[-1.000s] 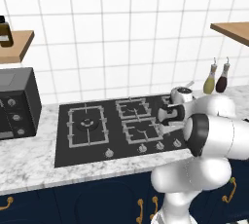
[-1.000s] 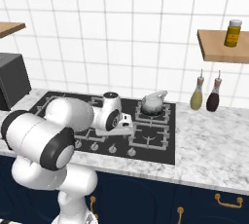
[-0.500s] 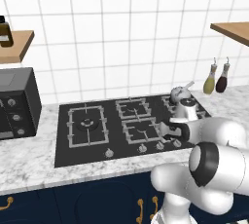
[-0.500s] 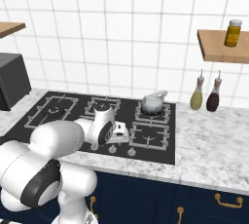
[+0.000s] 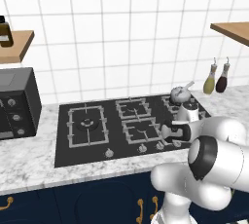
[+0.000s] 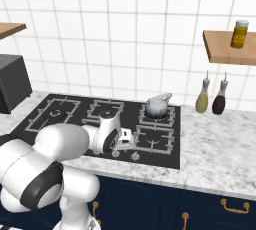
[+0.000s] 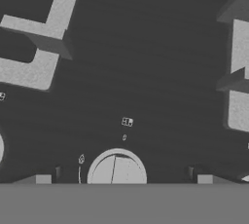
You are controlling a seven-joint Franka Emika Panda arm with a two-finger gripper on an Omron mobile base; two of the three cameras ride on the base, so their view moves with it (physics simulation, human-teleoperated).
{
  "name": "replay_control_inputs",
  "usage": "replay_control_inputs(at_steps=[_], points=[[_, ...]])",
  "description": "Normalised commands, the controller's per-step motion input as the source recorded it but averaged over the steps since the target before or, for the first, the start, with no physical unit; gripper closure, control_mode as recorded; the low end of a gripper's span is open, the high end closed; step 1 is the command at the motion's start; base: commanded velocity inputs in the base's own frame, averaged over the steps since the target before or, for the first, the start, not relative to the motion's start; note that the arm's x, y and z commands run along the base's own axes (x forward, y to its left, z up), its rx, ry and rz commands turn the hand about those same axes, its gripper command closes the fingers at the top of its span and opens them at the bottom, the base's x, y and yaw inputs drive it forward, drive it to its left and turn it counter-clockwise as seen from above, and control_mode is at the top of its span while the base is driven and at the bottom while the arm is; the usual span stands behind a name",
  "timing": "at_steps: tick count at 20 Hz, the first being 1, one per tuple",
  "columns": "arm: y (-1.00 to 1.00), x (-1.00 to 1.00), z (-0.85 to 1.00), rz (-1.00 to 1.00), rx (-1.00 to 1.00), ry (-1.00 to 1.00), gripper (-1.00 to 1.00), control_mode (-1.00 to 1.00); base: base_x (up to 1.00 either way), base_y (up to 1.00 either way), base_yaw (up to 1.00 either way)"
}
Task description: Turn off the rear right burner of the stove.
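Note:
The stove [image 5: 112,142] [image 6: 75,119] is a black glass cooktop set in the marble counter. Its rear right burner [image 6: 170,117] [image 5: 169,104] has a silver kettle [image 6: 157,105] [image 5: 180,93] standing on its grate. My gripper [image 7: 124,179] [image 6: 125,144] points down at the front row of knobs. It is open, and its two tips straddle a round silver knob [image 7: 116,170] without touching it. Three more knobs [image 5: 142,148] lie to the left in the left base view. In the right base view, another knob [image 6: 134,157] sits beside my hand.
A black countertop oven [image 5: 14,103] [image 6: 10,89] stands left of the stove. Two oil bottles [image 5: 216,78] [image 6: 210,96] stand by the wall on the right. A wooden shelf [image 6: 227,49] above them carries a spice jar [image 6: 240,33]. Grey grates [image 7: 39,47] rise on both sides of the hand.
My hand has swung from above the middle burners forward and down to the knob row at the stove's front right. The kettle and stove have not moved.

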Motion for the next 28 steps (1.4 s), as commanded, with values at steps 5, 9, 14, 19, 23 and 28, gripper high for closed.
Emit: replay_control_inputs(at_steps=[5,9,14,19,23,28], points=[[0.00,0.00,-0.10,0.00,0.00,0.00,-1.00,-1.00,0.00,0.00,0.00],[0.15,-0.14,-0.02,0.01,0.00,0.00,-1.00,-1.00,0.00,0.00,0.00],[0.02,-0.04,0.00,0.00,0.00,0.00,-1.00,-1.00,0.00,0.00,0.00],[0.00,0.00,-0.03,0.00,0.02,0.02,1.00,-1.00,0.00,0.00,0.00],[0.00,0.00,0.00,0.00,0.00,0.00,1.00,-1.00,0.00,0.00,0.00],[0.00,0.00,0.00,-0.03,0.01,0.00,1.00,-1.00,0.00,0.00,0.00]])
